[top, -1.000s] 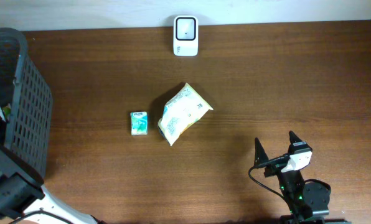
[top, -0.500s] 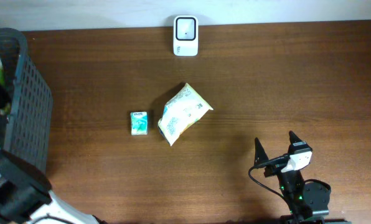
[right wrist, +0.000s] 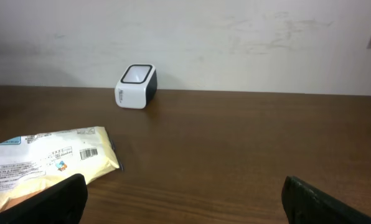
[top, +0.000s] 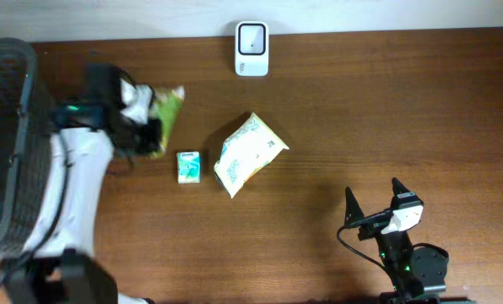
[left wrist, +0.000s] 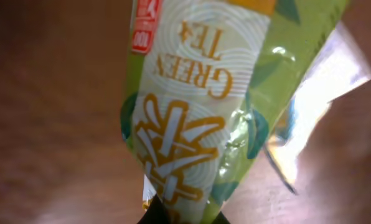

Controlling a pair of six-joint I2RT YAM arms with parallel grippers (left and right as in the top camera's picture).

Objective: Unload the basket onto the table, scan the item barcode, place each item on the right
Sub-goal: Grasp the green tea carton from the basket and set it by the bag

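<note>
The left arm's jaws gripped one end of the glossy green tea packet over the brown wooden table's left side, the white boxy scanner lying ahead to their right, while the right arm's open jaws sat farther off.

The tea packet is lime green with a white ringed panel and gold lettering. The twelve-o'clock scanner is white, the bag pale yellow, the box teal, the basket dark grey.

Dark wooden table against a pale wall.
The brown top has fine grain and a soft sheen; the off-white wall behind its far edge is plain and faintly scuffed.
</note>
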